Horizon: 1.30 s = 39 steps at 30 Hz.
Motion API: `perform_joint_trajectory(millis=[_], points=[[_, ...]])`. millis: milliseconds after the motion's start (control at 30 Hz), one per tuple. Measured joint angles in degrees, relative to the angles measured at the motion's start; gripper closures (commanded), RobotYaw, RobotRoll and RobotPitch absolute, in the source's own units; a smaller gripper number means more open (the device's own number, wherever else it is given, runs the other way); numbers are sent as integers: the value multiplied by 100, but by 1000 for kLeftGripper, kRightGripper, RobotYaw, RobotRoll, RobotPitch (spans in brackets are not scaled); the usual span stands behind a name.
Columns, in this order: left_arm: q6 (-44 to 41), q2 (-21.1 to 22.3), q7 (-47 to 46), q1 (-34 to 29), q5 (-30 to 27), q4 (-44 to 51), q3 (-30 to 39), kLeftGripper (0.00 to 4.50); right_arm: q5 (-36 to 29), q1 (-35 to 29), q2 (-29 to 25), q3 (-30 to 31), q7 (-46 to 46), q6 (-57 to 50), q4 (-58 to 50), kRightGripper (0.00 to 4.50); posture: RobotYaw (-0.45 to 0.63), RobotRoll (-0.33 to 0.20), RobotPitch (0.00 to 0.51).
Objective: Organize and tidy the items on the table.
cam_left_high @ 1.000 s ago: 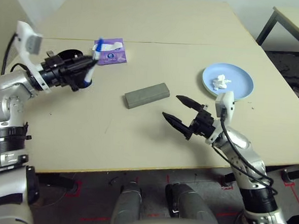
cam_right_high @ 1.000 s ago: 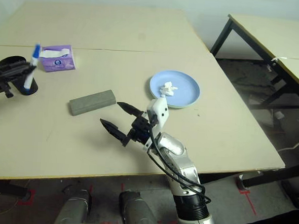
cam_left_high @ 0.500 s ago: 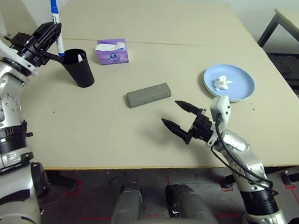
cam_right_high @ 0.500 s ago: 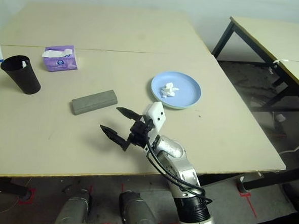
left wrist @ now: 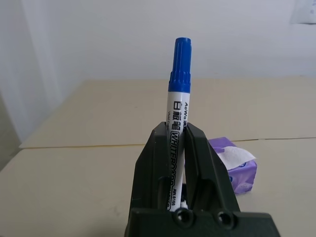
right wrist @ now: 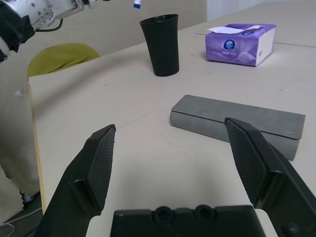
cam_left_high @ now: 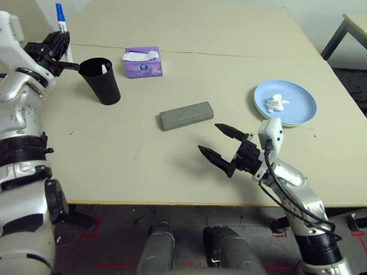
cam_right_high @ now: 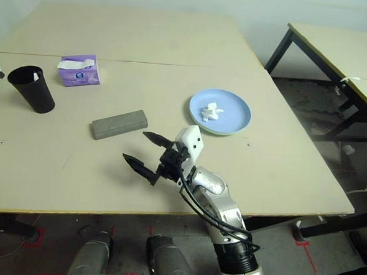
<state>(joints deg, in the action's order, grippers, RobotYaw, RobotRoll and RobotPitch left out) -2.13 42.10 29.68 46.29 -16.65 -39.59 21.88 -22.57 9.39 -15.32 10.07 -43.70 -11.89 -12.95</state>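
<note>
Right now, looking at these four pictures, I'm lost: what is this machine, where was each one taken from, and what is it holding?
It is a humanoid robot with two silver arms, each ending in a gripper of two black fingers. Two pictures come from the cameras in its head, looking down at the table. The other two come from cameras on its wrists, looking along the fingers.

On the table lie a black cup, a purple tissue box, a grey case and a blue plate with a crumpled tissue on it.

The left gripper is shut on a white pen with a blue cap, held upright beside the cup. The right gripper is open and holds nothing, poised near the case.
</note>
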Motion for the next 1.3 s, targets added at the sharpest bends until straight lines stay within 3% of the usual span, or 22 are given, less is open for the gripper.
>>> perform_joint_trajectory(millis=[267, 467, 500, 867, 1300], points=[[317, -98, 93, 21, 91, -424, -81, 4240, -1, -141, -22, 1, 93, -48, -151, 0, -59, 0, 148], [307, -173, 61, -514, 63, -248, -59, 4240, -8, -153, -27, -1, 144, -117, -234, 0, -45, 0, 151], [293, -174, 39, -566, 49, -180, -47, 3499, -9, -153, -27, -1, 144, -119, -234, 0, -45, 0, 151], [183, -173, -108, -938, -129, 319, 58, 18, -35, -42, -17, 15, 79, -181, -234, 0, -36, 0, 145], [-53, -147, 103, -1209, -463, 908, 257, 18, -131, 16, 152, -162, 218, -165, -224, 0, -46, 0, 140]])
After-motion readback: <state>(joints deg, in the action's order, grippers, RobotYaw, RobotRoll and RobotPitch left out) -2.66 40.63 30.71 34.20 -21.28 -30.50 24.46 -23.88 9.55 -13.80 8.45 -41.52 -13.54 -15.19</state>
